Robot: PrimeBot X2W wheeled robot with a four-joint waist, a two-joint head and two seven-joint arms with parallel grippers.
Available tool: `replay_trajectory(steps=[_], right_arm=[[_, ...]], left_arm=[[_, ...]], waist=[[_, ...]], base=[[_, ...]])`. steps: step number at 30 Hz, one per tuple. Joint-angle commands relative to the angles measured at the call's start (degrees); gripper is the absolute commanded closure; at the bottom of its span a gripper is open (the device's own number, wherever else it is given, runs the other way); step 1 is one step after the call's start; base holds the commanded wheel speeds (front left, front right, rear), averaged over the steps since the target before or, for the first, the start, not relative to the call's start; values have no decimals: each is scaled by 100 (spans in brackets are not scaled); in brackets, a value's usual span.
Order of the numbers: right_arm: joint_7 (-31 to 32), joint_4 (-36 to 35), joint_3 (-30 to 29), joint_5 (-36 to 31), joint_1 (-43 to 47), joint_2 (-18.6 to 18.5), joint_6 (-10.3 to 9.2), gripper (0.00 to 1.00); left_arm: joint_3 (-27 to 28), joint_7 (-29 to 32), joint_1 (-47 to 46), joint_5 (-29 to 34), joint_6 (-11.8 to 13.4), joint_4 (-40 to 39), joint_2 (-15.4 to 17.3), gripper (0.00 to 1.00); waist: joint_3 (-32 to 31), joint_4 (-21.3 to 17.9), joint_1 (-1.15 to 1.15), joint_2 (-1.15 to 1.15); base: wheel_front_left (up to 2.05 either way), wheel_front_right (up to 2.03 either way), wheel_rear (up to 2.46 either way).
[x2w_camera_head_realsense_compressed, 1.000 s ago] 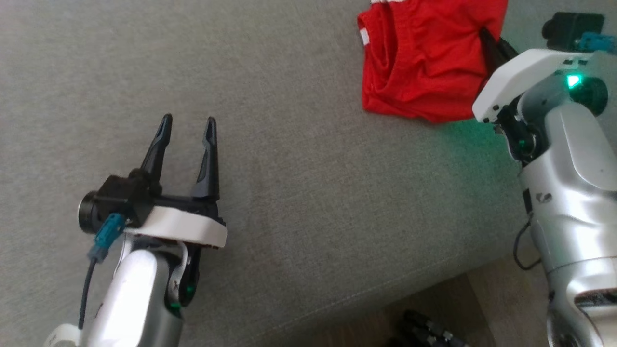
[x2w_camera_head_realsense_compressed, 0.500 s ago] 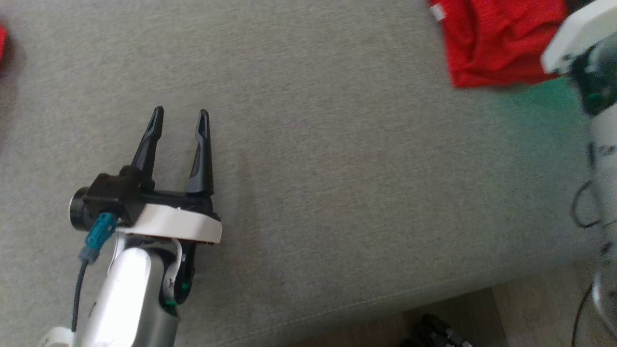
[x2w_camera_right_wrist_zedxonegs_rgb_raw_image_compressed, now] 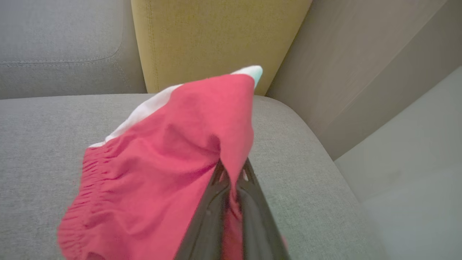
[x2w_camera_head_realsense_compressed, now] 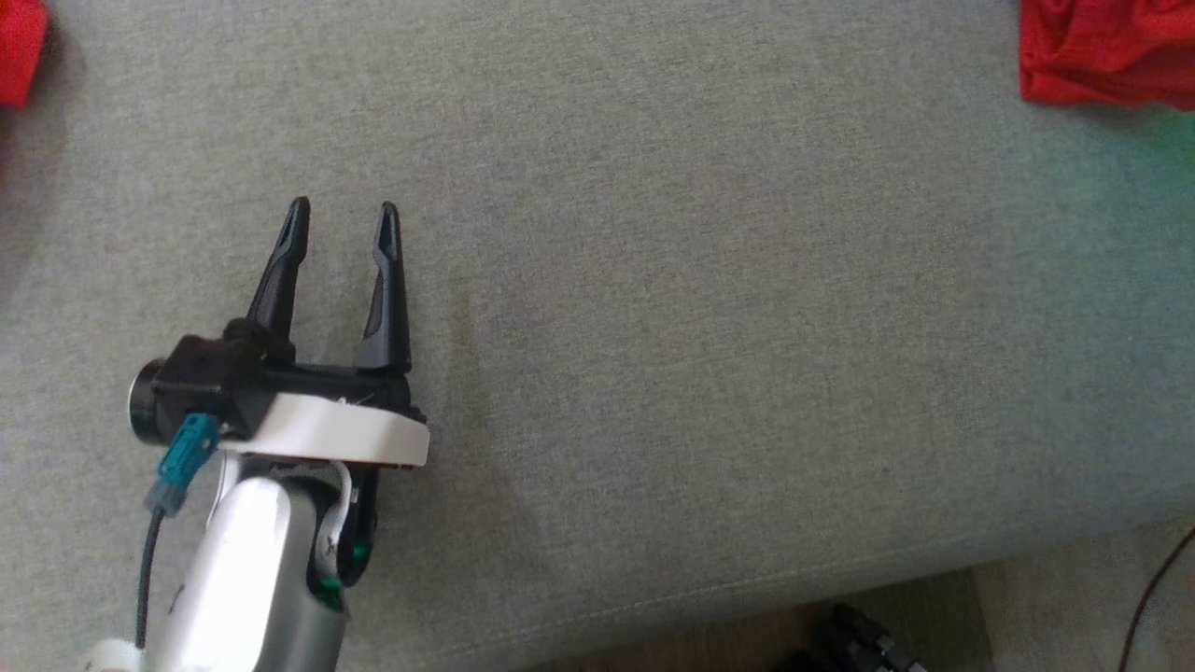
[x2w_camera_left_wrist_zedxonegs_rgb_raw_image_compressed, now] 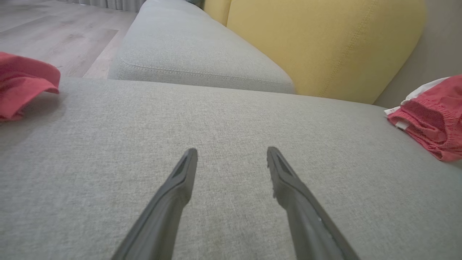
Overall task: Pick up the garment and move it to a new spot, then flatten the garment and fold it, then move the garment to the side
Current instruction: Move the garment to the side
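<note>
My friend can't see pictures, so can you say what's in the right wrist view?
The right end effector is shut on a red garment with white trim, holding one fold up over a grey sofa seat. A yellow cushion stands behind.

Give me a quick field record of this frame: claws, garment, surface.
left claw: open, empty, over the grey woven fabric sofa seat
right claw: shut on the red fabric garment with white trim
garment state: bunched, not flat, near the yellow fabric back cushion
other: second red cloth piece at the seat's left edge
</note>
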Motion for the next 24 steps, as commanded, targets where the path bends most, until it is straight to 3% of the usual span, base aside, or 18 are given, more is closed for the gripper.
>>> replay_trajectory(steps=[1,11,12,14,15,16,24], right_arm=[[26,-228,-46,-129,-202,-168,37,100],[60,-422,-272,-713,-222,-169,37,100],[48,-452,-316,-791,-204,-154,37,93],[32,-507,-422,-956,-160,-109,37,27],[32,-507,-422,-956,-160,-109,37,27],[16,-538,-473,-1044,-139,-79,37,0],[-361,-615,-755,-1661,-122,152,37,0]], left_arm=[[157,-37,-160,-13,31,-225,95,0],[116,5,-189,-4,68,-318,153,0],[111,5,-190,-7,70,-314,154,0],[98,6,-200,-15,75,-304,151,0],[98,6,-200,-15,75,-304,151,0],[93,5,-208,-20,76,-299,150,0],[34,-11,-256,-45,84,-265,136,0]], waist=[[24,6,0,0],[143,70,0,0],[145,79,0,0],[146,99,0,0],[146,99,0,0],[146,109,0,0],[135,209,0,0]], base=[[0,0,0],[0,0,0],[0,0,0],[0,0,0],[0,0,0],[0,0,0],[0,0,0]])
